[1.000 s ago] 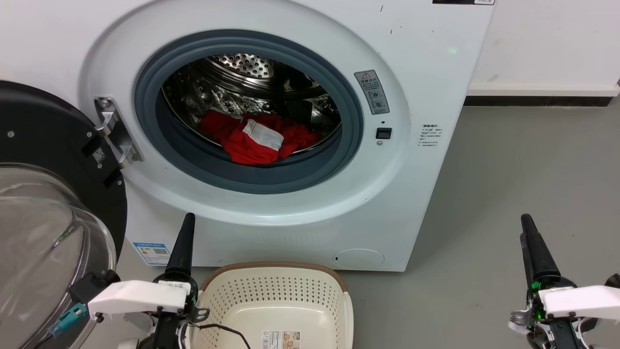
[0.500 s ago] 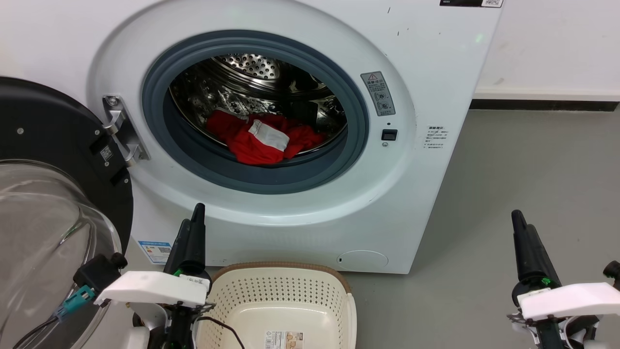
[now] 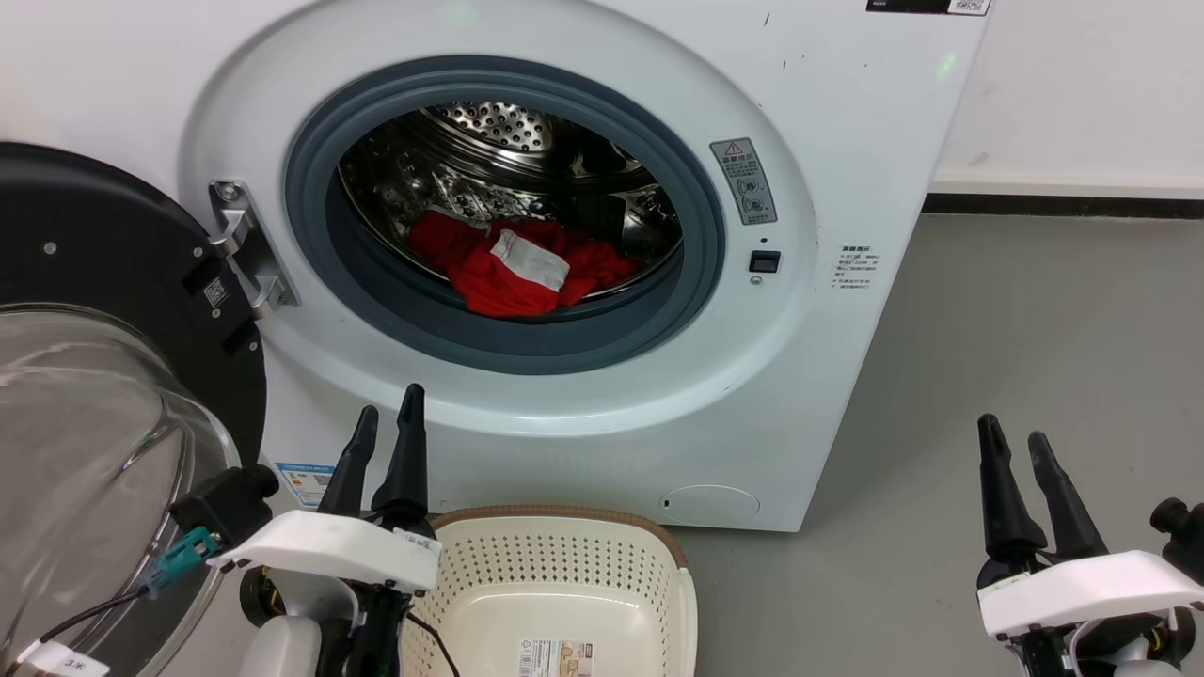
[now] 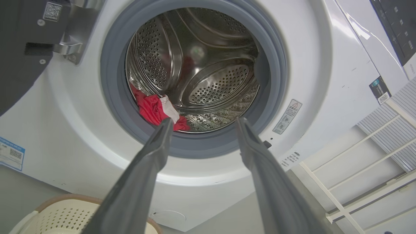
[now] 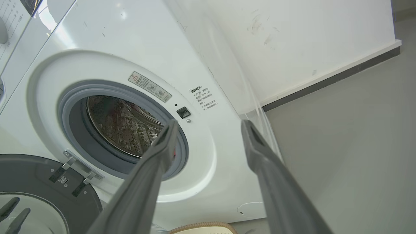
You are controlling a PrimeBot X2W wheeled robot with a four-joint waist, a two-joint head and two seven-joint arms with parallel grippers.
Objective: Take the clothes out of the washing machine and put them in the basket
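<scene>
Softly crumpled clothes (image 3: 489, 282) lie in the perforated drum (image 3: 489, 127); left end effector (image 3: 390, 402), right end effector (image 3: 1011, 429) gape empty.

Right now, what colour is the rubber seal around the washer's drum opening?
Plain dark grey; the round rubber seal shows best in the head view.

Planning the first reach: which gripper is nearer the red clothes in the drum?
Left. The left gripper is before the washing machine, below the clothes; the right gripper is off past its right side.
</scene>
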